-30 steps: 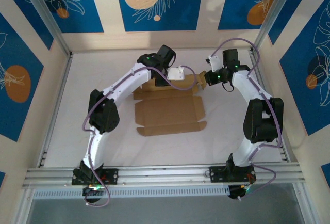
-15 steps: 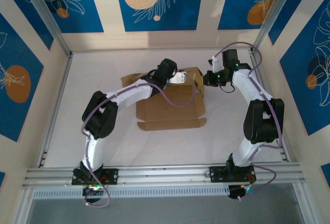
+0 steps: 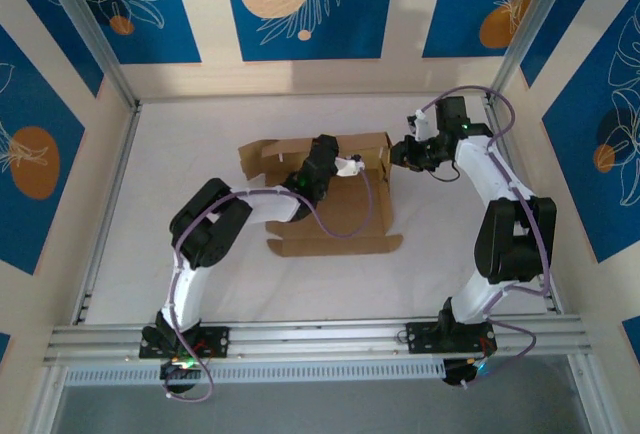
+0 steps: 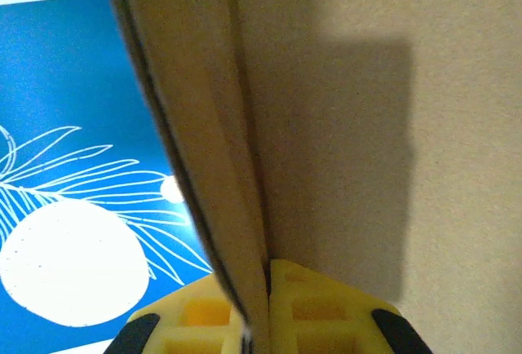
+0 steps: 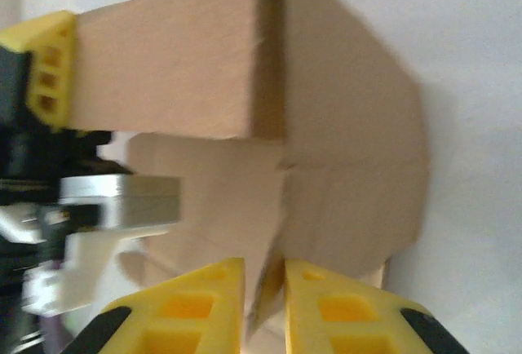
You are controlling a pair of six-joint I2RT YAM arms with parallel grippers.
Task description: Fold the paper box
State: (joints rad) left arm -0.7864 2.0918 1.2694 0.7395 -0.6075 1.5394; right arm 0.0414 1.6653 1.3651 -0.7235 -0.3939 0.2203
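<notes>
The left gripper had hardly shifted since a second ago. Then it reached far up the table; now it still did. The paper box had changed too. Before, it lay almost flat. Now its back wall stood up, long and brown, and the flat part lay in front of it in the middle of the table. The right arm had hardly moved.

The left end effector was at the top of the raised wall. Seen from the left wrist, its yellow fingers were squeezed shut on the wall's thin edge. The right end effector was at the right end of the wall. Its fingers were close together with a bit of cardboard in the gap. I could not tell if they squeezed it or had let go.

Big blue wall pictures with white leaves and pale round shapes stood around the table. A metal rail ran along the near edge. The left arm lay over part of the box floor. A purple cable looped across it too. The box was plain brown.
</notes>
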